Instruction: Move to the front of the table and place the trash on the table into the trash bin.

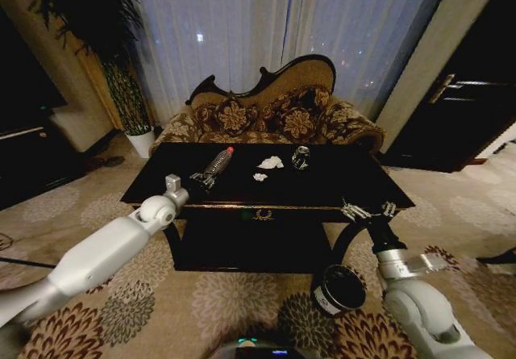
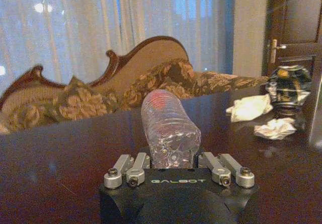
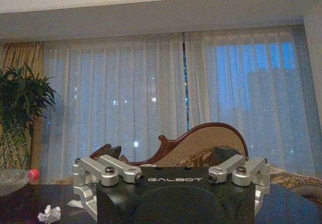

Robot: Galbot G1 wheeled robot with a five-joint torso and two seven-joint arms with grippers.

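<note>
Fingers [image 2: 132,169] of left gripper [image 2: 172,172] open either side of the clear bottle [image 2: 166,128] base, mid-left on worktop [image 1: 322,183]. Right gripper [image 1: 368,210] fingers spread wide, lower right edge. Paper wads [image 1: 270,163] centre; bin [image 1: 339,289] on floor below.

White rounded arms, black wrists, silver screwed jaws, GALBOT lettering

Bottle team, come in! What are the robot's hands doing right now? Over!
Left gripper at the base of the bottle, jaws either side. Right gripper open, over the table front edge. Paper wads untouched. Trash bin on floor.
</note>
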